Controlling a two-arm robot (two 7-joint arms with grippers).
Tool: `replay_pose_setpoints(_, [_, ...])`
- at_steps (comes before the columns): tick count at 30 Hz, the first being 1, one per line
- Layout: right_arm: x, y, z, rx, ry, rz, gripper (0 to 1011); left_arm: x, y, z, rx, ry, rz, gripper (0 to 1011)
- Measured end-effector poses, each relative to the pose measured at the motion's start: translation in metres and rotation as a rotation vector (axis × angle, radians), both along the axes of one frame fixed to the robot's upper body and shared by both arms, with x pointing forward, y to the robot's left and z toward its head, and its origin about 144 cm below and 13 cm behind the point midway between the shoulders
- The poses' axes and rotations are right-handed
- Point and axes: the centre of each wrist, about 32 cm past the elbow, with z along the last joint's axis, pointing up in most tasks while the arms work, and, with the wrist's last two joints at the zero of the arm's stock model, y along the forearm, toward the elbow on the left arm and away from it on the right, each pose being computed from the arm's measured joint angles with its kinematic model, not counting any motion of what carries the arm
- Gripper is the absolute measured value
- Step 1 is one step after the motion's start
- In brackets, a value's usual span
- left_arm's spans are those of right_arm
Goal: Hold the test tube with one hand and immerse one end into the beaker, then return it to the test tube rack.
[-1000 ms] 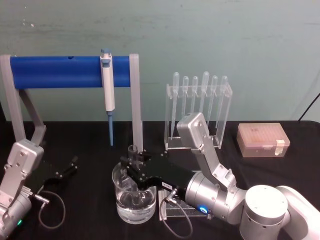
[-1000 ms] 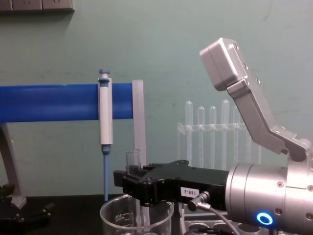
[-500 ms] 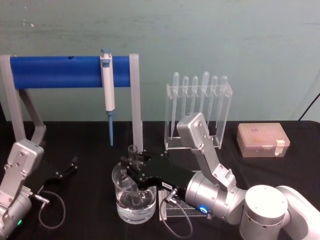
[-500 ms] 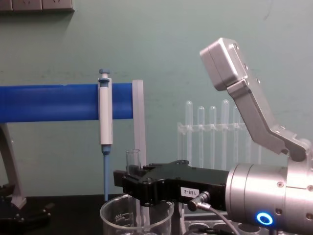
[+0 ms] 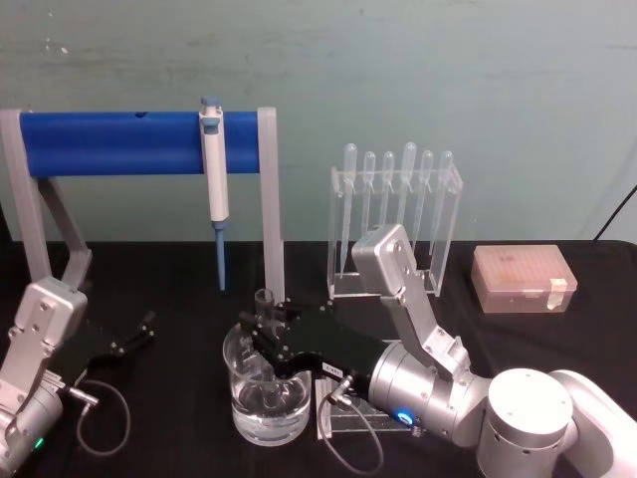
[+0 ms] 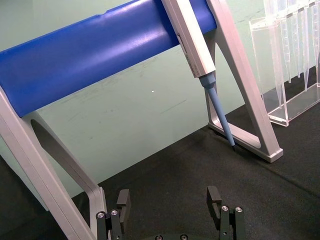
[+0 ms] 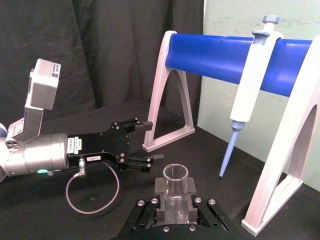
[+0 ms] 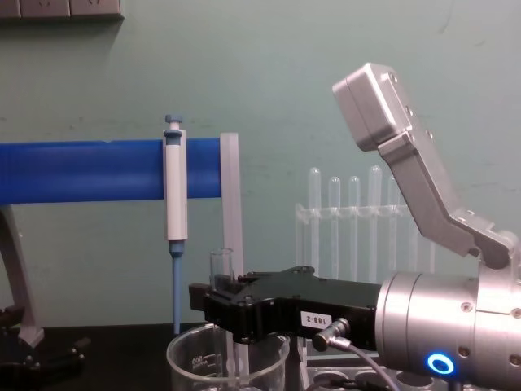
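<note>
Head view: test tube [image 5: 264, 302] unmoved

Our right gripper [image 8: 221, 295] is black plate studded with small screws, with a white label [image 8: 311, 319], on a silver round wrist [image 8: 456, 314] with a glowing blue ring [image 8: 440, 363] and grey cable [image 8: 383, 357]. Its arm link [image 8: 383, 106] is boxy silver. Our left gripper [image 5: 132, 334] looks alike, lit green.

wall [image 5: 418, 70]: scuffed teal-green | table [image 5: 562, 344]: black cloth | sockets [image 8: 69, 8]: high on wall
</note>
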Motion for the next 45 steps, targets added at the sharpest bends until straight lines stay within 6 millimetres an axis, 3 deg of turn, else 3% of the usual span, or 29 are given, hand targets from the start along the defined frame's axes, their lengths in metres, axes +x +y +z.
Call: replay_pose_setpoints(45, [0.0000, 0.0000, 0.0000, 0.000, 0.000, 0.000, 225, 0.0000, 0.0000, 0.0000, 0.000, 0.000, 0.000, 1000])
